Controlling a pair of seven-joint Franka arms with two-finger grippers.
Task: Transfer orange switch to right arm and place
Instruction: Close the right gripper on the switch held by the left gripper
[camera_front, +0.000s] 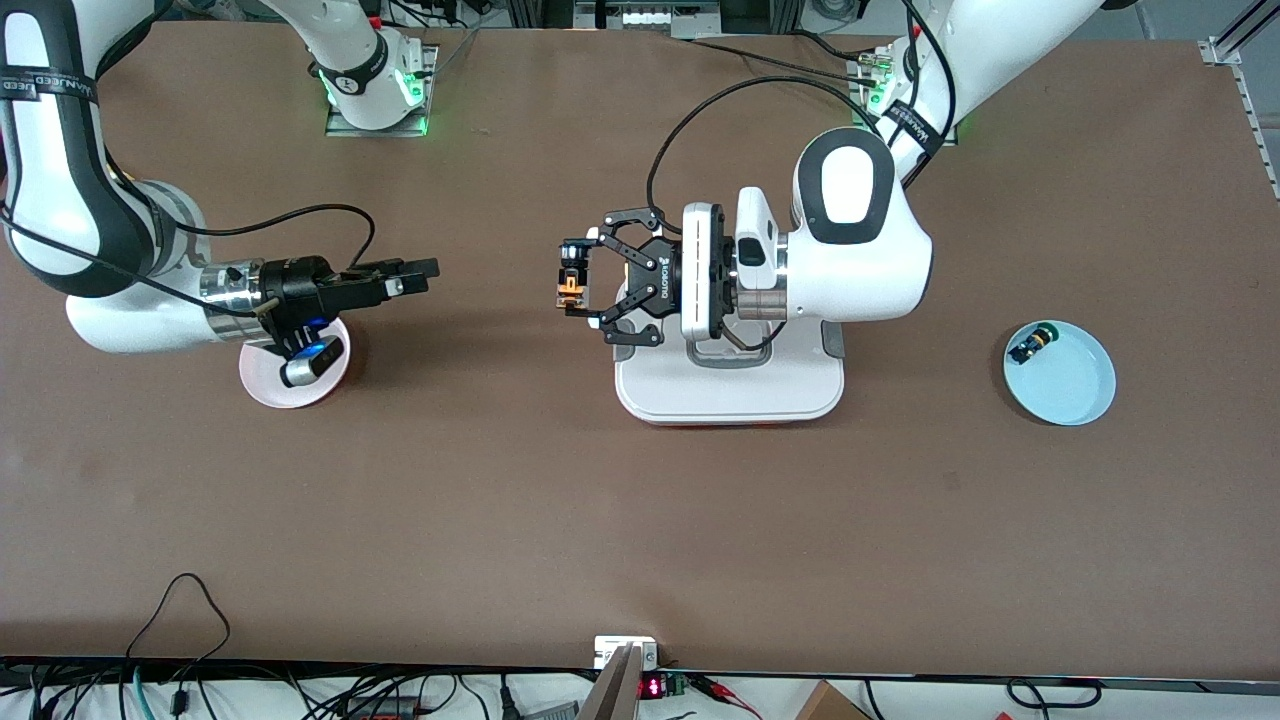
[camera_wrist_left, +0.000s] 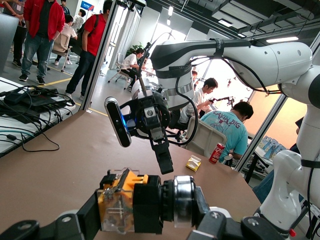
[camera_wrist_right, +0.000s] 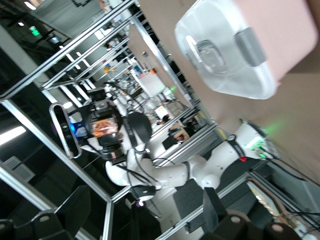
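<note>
My left gripper (camera_front: 572, 280) is shut on the orange switch (camera_front: 570, 283) and holds it in the air above the table's middle, pointing toward the right arm's end. In the left wrist view the switch (camera_wrist_left: 135, 202) lies sideways between the pads, orange rear block at one end and black body with a silver ring at the other. My right gripper (camera_front: 428, 275) is open and empty, level with the switch and a short gap away, pointing at it. It shows facing the switch in the left wrist view (camera_wrist_left: 162, 157). In the right wrist view the switch (camera_wrist_right: 102, 127) shows far off.
A white lidded container (camera_front: 730, 390) sits on the table under the left wrist. A pink plate (camera_front: 262, 385) lies under the right wrist. A light blue plate (camera_front: 1075, 385) on the left arm's side of the table holds a black button with a green-yellow cap (camera_front: 1030, 346).
</note>
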